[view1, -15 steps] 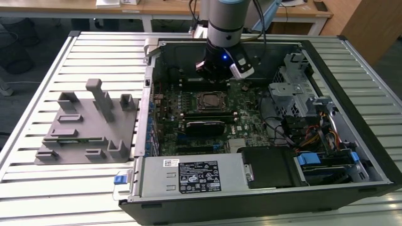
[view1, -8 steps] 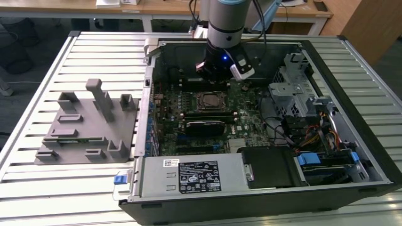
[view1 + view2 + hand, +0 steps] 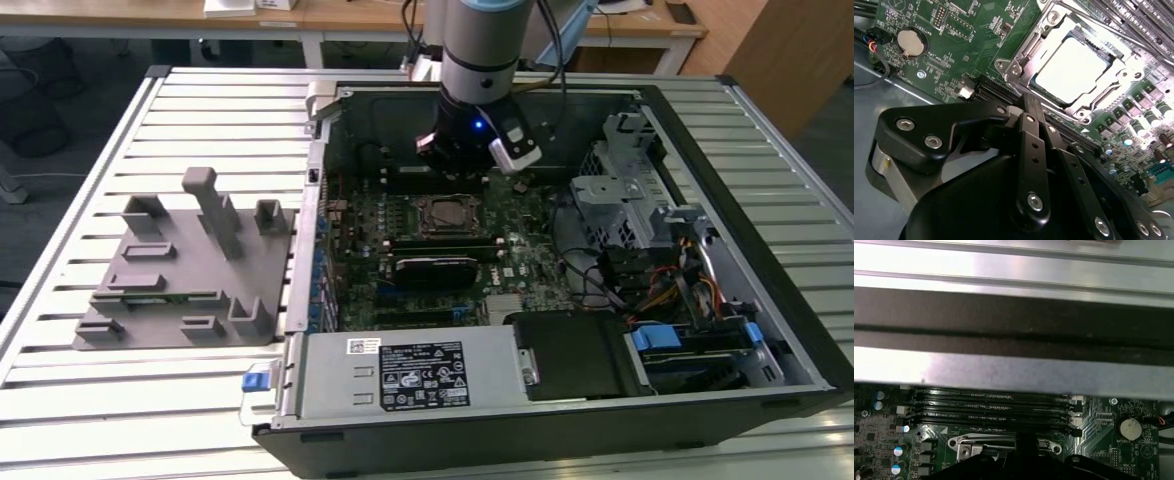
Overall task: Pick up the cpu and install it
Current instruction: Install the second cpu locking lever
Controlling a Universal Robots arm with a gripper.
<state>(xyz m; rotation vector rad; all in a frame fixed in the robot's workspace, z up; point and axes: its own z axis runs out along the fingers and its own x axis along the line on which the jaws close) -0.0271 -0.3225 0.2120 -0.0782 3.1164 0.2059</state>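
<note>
Already the cpu (image 3: 1074, 70) sits in its socket (image 3: 1026, 50) — gripper (image 3: 461, 160) above.

gripper (image 3: 1024, 107) fingertips hidden behind its linkage; cpu (image 3: 1074, 67) glare-washed, surface unreadable

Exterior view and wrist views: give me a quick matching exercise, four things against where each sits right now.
Things:
1. cpu
2. grey fixture
3. coin battery
4. gripper

Places:
A. on the slatted table beside the computer case
B. above the motherboard, inside the case
C. in the socket frame
D. on the green board, away from the socket

Pairs: 1-C, 2-A, 3-D, 4-B
</note>
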